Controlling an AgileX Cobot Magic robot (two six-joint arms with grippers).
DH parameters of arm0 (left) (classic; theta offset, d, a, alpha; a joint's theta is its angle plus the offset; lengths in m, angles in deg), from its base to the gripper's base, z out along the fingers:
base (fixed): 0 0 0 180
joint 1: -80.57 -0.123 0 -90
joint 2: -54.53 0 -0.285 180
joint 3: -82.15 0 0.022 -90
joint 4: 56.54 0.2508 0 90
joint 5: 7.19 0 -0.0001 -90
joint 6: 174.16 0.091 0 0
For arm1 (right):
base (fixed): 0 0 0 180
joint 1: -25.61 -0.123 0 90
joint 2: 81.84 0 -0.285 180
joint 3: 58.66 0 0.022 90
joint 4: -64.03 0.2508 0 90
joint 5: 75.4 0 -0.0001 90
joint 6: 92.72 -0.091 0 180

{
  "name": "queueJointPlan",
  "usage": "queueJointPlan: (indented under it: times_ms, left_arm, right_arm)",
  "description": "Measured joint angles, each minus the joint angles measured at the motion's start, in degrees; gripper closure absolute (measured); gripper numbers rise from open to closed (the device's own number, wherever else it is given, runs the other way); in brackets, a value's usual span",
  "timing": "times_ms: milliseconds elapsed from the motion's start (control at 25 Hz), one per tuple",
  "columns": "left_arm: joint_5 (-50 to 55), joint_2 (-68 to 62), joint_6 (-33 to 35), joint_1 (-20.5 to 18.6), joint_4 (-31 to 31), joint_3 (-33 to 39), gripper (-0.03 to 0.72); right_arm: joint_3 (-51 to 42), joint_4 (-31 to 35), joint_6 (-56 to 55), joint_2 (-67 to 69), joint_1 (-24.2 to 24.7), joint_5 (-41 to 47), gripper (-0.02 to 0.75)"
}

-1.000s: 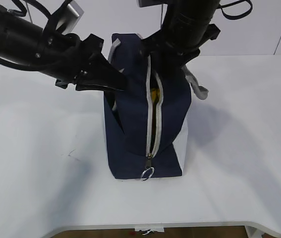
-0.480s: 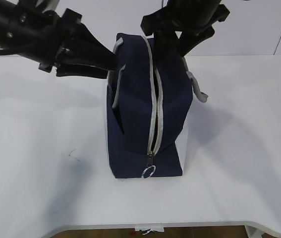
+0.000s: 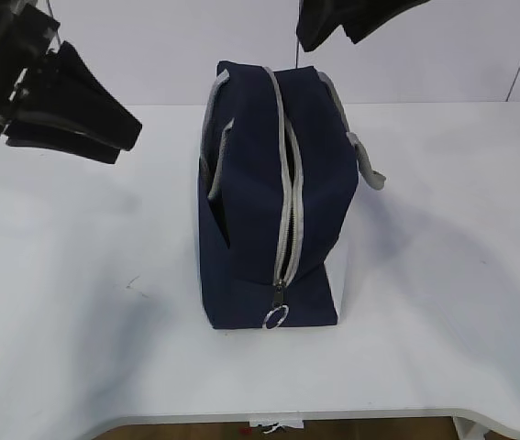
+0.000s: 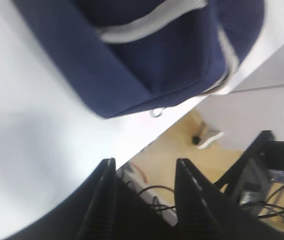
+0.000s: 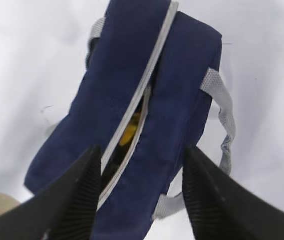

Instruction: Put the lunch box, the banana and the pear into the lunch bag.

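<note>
The table point(image 3: 443, 275) carries only one item, the lunch bag point(image 3: 260, 202), which stands upright near its centre, so that its top opening faces the arms.

The bag rests on its base with the long zipper point(image 3: 284, 215) running over the top and down the near end. The ring pull point(image 3: 274, 318) hangs at the bottom of that end. This places the slider at the low end of the track, and the top seam stands slightly parted. The two grey handles fall outward, one to each side, which leaves the opening clear of straps.

The left gripper point(image 3: 94, 128) hangs above and to the left of the bag, well apart from it. In the left wrist view its jaws stand parted with nothing between them. It grasps nothing.

The right gripper point(image 5: 142, 190) hovers above the far end of the bag. Its jaws are spread and empty, and they frame the zipper gap in the right wrist view.

Through that gap a yellow fruit point(image 5: 128, 134) shows inside the bag. The pictures do not settle whether it is the banana or the pear. The lunch box is not visible anywhere; nothing lies loose on the table, so the judgement is that all three items sit inside and loading is complete or nearly so.
</note>
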Motion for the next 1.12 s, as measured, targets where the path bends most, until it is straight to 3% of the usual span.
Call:
queueJointPlan:
  times_ms: [280, 600, 920, 1120]
  left_arm:
    - [1.0, 3.7, -10.5, 0.0, 13.8, 0.0, 0.389]
    - [1.6, 9.4, -20.3, 0.0, 28.5, 0.0, 0.39]
    - [2.2, 13.6, -21.5, 0.0, 31.2, 0.0, 0.391]
    - [2.3, 14.0, -21.5, 0.0, 31.4, 0.0, 0.391]
  right_arm:
    - [-9.8, 0.9, 0.3, -8.6, -1.7, -2.8, 0.346]
    - [-34.0, 1.1, 0.7, -21.7, -7.5, -24.0, 0.347]
    - [-57.2, 1.2, 2.4, -29.1, -11.5, -52.5, 0.349]
    - [-61.6, 1.0, 2.5, -28.5, -11.6, -57.3, 0.349]
